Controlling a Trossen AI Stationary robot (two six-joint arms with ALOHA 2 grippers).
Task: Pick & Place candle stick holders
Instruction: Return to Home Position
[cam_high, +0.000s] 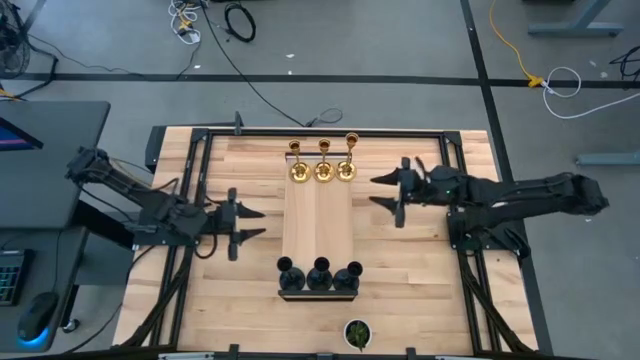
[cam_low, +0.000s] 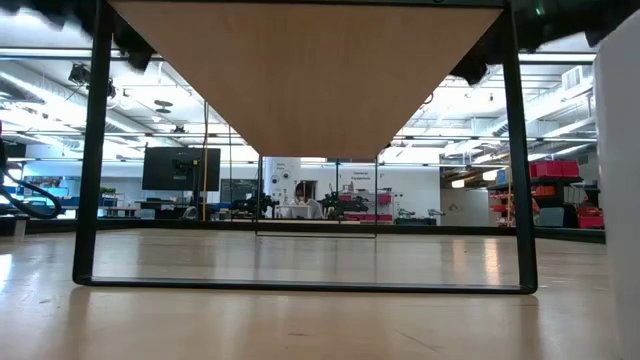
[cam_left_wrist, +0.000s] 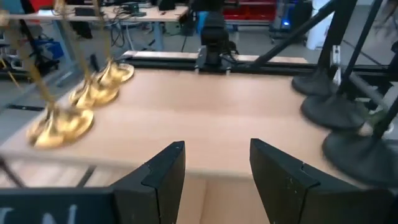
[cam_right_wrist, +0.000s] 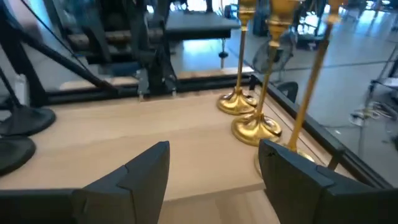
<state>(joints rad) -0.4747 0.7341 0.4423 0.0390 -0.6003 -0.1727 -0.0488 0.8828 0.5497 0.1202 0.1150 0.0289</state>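
Left claw (cam_high: 263, 223), right claw (cam_high: 373, 191) flanking shelf (cam_high: 318, 220)

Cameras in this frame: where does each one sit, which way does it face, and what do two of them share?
High view: overhead, straight down on the shelf; both arms, left gripper and right gripper open beside it.
Low view: table height, level under the shelf into the room; no gripper shows.
Left wrist view: past its open fingers across the shelf toward the right arm.
Right wrist view: mirrors it, facing the left arm.
Shared: both wrist views catch the gold candle holders.
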